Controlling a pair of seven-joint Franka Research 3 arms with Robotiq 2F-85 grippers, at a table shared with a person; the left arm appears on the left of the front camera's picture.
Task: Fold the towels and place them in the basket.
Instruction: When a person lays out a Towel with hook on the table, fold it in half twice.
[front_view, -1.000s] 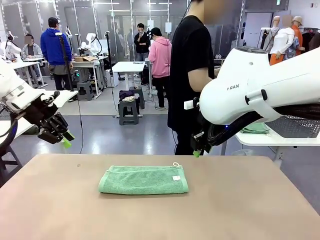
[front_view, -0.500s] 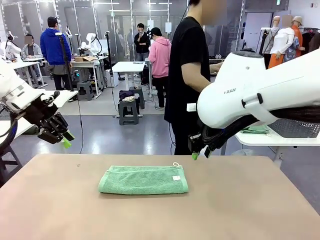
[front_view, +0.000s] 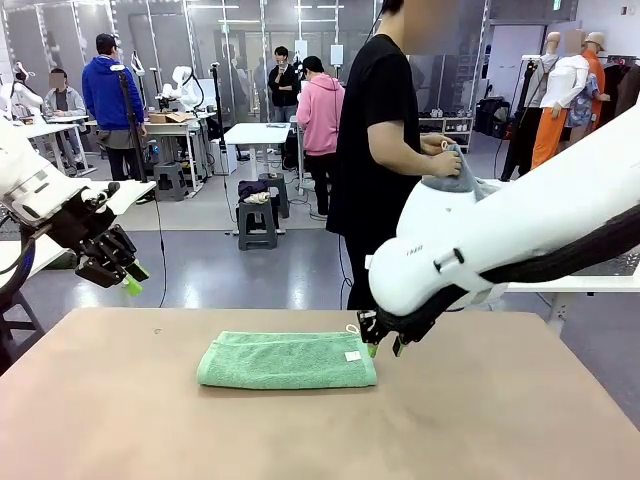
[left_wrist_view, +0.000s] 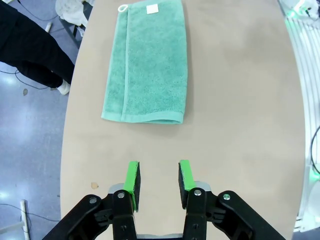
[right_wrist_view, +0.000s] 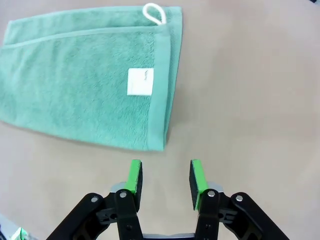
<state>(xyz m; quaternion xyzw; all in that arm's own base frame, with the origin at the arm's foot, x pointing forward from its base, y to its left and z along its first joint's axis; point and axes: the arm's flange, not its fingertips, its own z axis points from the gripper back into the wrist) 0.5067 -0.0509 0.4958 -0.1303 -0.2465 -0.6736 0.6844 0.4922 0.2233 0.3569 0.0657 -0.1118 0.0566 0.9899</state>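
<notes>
A mint green towel (front_view: 285, 360) lies folded flat in the middle of the table, its white loop and small label at the right end. My right gripper (front_view: 384, 347) hangs low just off that end, open and holding nothing. From the right wrist view the towel (right_wrist_view: 85, 85) lies ahead and to the left of the right gripper (right_wrist_view: 165, 182). My left gripper (front_view: 128, 280) hovers beyond the table's left edge, open and apart from the towel. The left wrist view shows the left gripper (left_wrist_view: 157, 182) and the towel (left_wrist_view: 147, 60) lengthwise farther off. The basket is out of view.
A person in a black shirt (front_view: 375, 130) stands at the far side, right of middle, holding a grey thing (front_view: 455, 170) in both hands. The brown table (front_view: 500, 420) has bare room on every side of the towel. Other people and tables stand farther back.
My right arm has swung down and left, bringing its gripper beside the towel's right end. The person has turned and lifted a grey thing. The left arm and the towel have stayed still.
</notes>
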